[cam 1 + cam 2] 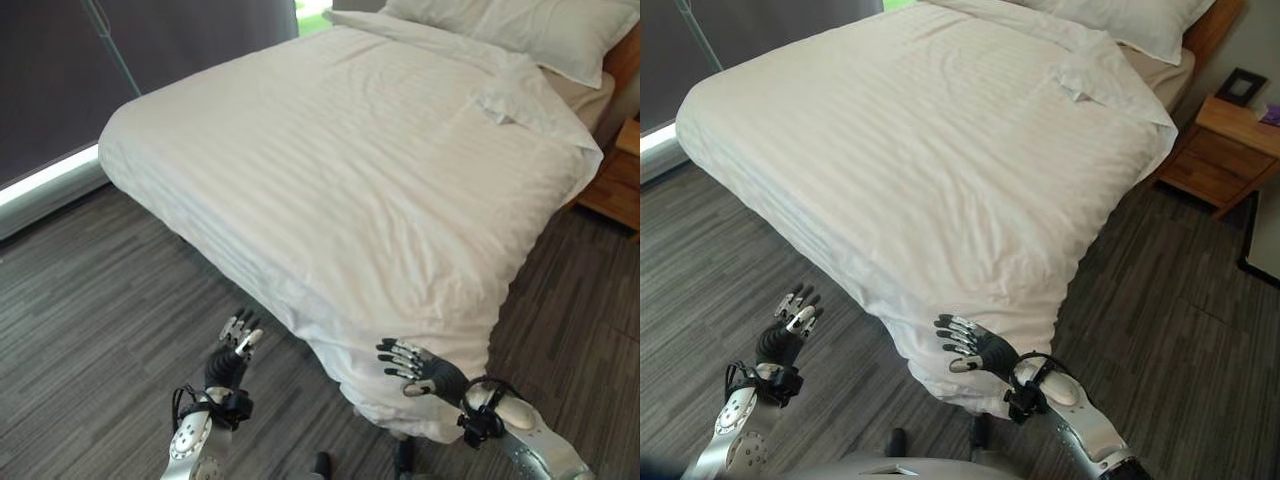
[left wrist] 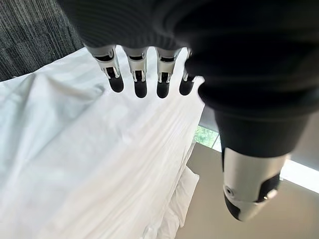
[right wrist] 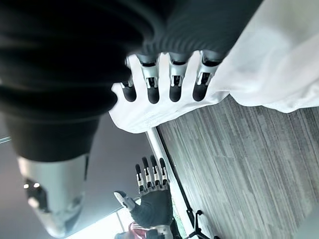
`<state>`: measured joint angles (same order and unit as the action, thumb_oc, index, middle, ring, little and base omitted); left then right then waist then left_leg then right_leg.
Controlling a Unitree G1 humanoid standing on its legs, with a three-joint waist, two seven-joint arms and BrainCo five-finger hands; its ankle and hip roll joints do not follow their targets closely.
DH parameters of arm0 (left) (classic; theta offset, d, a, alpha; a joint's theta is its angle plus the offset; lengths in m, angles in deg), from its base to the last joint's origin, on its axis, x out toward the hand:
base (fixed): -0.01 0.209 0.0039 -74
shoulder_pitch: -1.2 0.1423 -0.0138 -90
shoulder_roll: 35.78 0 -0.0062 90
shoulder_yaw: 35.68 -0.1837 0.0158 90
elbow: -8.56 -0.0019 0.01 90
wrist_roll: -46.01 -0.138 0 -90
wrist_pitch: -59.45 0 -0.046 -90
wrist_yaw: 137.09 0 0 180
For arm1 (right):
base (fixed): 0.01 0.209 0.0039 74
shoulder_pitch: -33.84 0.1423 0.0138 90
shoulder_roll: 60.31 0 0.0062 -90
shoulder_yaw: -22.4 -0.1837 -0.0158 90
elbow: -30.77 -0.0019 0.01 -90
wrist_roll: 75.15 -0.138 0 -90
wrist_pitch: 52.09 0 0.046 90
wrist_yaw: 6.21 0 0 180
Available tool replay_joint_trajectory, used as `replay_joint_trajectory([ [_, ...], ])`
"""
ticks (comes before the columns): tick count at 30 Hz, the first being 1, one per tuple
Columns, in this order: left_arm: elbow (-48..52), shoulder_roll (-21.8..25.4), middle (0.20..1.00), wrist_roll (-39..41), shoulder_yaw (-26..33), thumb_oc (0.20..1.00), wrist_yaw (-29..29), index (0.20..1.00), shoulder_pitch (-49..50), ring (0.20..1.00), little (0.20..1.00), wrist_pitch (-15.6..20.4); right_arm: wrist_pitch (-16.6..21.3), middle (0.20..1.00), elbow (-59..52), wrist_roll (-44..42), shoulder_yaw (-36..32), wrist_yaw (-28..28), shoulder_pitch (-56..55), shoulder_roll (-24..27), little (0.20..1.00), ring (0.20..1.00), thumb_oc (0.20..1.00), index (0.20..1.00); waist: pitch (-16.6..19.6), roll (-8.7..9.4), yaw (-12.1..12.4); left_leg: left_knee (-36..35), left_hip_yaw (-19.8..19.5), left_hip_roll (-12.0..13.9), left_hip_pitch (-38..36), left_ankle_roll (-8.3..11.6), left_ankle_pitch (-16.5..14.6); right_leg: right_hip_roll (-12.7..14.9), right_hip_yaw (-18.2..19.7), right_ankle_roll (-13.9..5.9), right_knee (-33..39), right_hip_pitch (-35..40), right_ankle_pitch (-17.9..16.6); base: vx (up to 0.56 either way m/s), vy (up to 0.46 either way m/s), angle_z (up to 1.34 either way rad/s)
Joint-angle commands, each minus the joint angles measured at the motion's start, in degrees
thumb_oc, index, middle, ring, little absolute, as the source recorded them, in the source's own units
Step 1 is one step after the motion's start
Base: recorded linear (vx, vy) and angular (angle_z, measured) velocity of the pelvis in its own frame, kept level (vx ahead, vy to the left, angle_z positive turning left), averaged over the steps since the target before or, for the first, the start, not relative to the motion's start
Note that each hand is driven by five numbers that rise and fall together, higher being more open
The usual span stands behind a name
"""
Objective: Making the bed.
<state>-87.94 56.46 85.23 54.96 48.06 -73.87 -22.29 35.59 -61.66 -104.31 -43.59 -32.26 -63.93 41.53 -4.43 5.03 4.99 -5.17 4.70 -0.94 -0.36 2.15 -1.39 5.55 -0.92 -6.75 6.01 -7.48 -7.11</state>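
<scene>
The bed carried a white duvet [image 1: 340, 180] spread over the whole mattress, its near corner hanging down toward the grey wood-grain floor [image 1: 90, 300]. What lay under the duvet was hidden. 2 white pillows [image 1: 520, 28] sat at the far end, cut off by the frame edge; a strip of tan mattress [image 1: 585, 95] showed beside them. A wooden nightstand [image 1: 1225, 150] stood to the right of the bed, with a small dark frame [image 1: 1242, 86] on top, its content too small to make out. No writing was readable.

Left hand [image 1: 238, 345] hovered over the floor just left of the hanging corner, fingers straight and spread, holding nothing. Right hand [image 1: 415, 365] was in front of the hanging corner, fingers extended and apart, empty; whether it touched the cloth could not be told.
</scene>
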Motion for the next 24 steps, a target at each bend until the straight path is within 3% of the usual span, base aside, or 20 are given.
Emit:
replay_joint_trajectory([
  [1,0.19,0.82,1.0,-1.87,0.16,1.0,0.34,1.0,-4.97,1.0,1.0,3.48,3.09,1.0,-4.17,-0.18,-1.5,0.96,2.45,1.05,1.0,1.0,1.0,1.0,-0.92,-1.75,0.13,0.17,-3.77,-0.48,2.98,-0.48,4.06,-0.15,-2.5,-2.63,-1.01,4.19,1.49,-0.07,0.074,-0.25],
  [4,-0.35,1.8,1.0,-3.06,-1.01,1.0,0.41,1.0,-6.37,1.0,1.0,3.89,3.03,1.0,-4.27,0.52,-2.38,0.98,2.44,1.38,1.0,1.0,1.0,1.0,-2.23,-1.65,-0.33,0.17,-1.15,-0.83,2.85,-1.07,3.87,0.34,-1.74,-3.74,-1.73,2.95,-0.77,-0.11,0.062,-0.58],
  [5,-0.67,2.21,1.0,-2.93,-1.4,1.0,0.04,1.0,-7.56,1.0,1.0,4.02,3.25,1.0,-3.91,0.87,-2.33,1.4,2.87,1.17,1.0,1.0,1.0,1.0,-3.27,-1.99,-0.53,0.17,-0.72,-0.52,3.01,-1.38,4.12,0.26,-2.06,-3.72,-5.69,1.23,-0.14,-0.28,0.078,-0.8],
  [6,-1.48,2.34,1.0,-3.11,-1.94,1.0,-0.72,1.0,-9.33,1.0,1.0,4.47,3.56,1.0,-3.55,1.3,-1.59,1.94,4.23,0.5,1.0,1.0,1.0,1.0,-4.59,-2.93,0.14,0.17,0.84,0.68,3.21,-1.76,4.96,-0.26,-6.02,-3.55,-14.47,0.4,4.35,-0.31,0.084,-0.88],
  [9,-1.04,1.93,1.0,-2.95,-0.92,1.0,-0.91,1.0,-9.37,1.0,1.0,4.86,3.13,1.0,-2.8,1.03,-1.1,1.51,5.06,-0.2,1.0,1.0,1.0,1.0,-4.25,-3.39,0.49,0.17,2.81,1.73,3.09,-2.25,5.93,-1.85,-9.25,-2.95,-25.86,0.26,8.3,-0.19,0.035,-0.68],
  [10,-1.06,1.73,1.0,-2.68,-0.76,1.0,-0.74,1.0,-9.18,1.0,1.0,4.81,3.01,1.0,-2.38,0.78,-0.94,1.39,5.19,-0.5,1.0,1.0,1.0,1.0,-3.66,-3.16,0.93,0.17,3.35,1.78,3.24,-2.29,6.13,-2.53,-9.48,-2.63,-25.91,1.17,8.91,-0.12,-0.099,-0.36],
  [11,-0.85,1.51,1.0,-2.44,-0.24,1.0,-0.27,1.0,-8.44,1.0,1.0,4.75,2.82,1.0,-2.05,0.96,-0.61,1.15,5.23,-0.85,1.0,1.0,1.0,1.0,-2.4,-2.0,2.27,0.17,3.91,1.05,4.39,-2.09,6.9,-4.03,-9.02,-1.33,-18.64,6.64,11.79,-0.07,-0.104,-0.29],
  [12,-0.83,1.54,1.0,-2.44,-0.24,1.0,-0.27,1.0,-8.4,1.0,1.0,4.74,2.82,1.0,-2.05,0.97,-0.59,1.15,5.2,-0.88,1.0,1.0,1.0,1.0,-2.51,-1.97,2.25,0.17,3.9,1.02,4.19,-2.07,6.86,-4.04,-9.04,-1.33,-18.3,7.0,11.7,-0.14,-0.174,-0.25],
  [13,-0.98,1.35,1.0,-2.27,0.34,1.0,0.11,1.0,-7.87,1.0,1.0,4.69,2.94,1.0,-1.97,1.55,0.2,0.82,6.36,-0.43,1.0,1.0,1.0,1.0,-1.63,-0.88,4.33,0.38,4.23,0.29,6.3,-1.31,8.69,-4.41,-8.66,0.07,-10.27,10.82,12.3,-0.09,-0.097,-0.11],
  [16,-1.14,0.85,1.0,-1.37,0.34,1.0,0.37,1.0,-7.78,1.0,1.0,4.56,3.1,1.0,-2.74,1.22,0.37,0.64,7.17,0.56,1.0,1.0,1.0,1.0,-1.79,-1.06,5.21,1.24,2.88,0.09,8.36,-0.23,10.53,-4.87,-7.83,0.74,-4.9,12.45,11.49,-0.15,-0.12,-0.29],
  [21,0.11,-0.72,1.0,-0.95,-1.46,1.0,2.02,1.0,-6.82,1.0,1.0,3.81,2.74,1.0,-2.48,0.27,-1.08,0.09,5.77,2.65,1.0,1.0,1.0,1.0,-3.88,-2.45,4.97,7.31,-1.32,-0.34,12.97,2.63,12.75,-4.53,-10.92,2.14,-2.5,13.75,10.08,-0.16,-0.062,0.26],
  [22,-0.09,-1.3,1.0,-0.38,-1.73,1.0,2.32,1.0,-6.75,1.0,1.0,3.68,2.4,1.0,-1.1,-0.84,-1.65,0.35,5.41,2.62,1.0,1.0,1.0,1.0,-4.77,-2.31,4.82,10.0,-2.52,-0.3,13.2,3.01,11.88,-3.78,-11.25,2.34,-2.76,13.4,9.68,-0.2,-0.009,0.68],
  [24,0.36,-2.25,1.0,0.45,-1.69,1.0,2.58,1.0,-5.21,1.0,1.0,3.17,2.05,1.0,2.5,-2.88,-2.48,1.18,4.98,1.73,1.0,1.0,1.0,1.0,-4.49,-1.68,4.62,11.06,-3.68,0.22,12.0,1.85,8.19,-2.72,-11.75,2.21,-1.65,13.03,8.57,-0.1,0.002,0.65],
])
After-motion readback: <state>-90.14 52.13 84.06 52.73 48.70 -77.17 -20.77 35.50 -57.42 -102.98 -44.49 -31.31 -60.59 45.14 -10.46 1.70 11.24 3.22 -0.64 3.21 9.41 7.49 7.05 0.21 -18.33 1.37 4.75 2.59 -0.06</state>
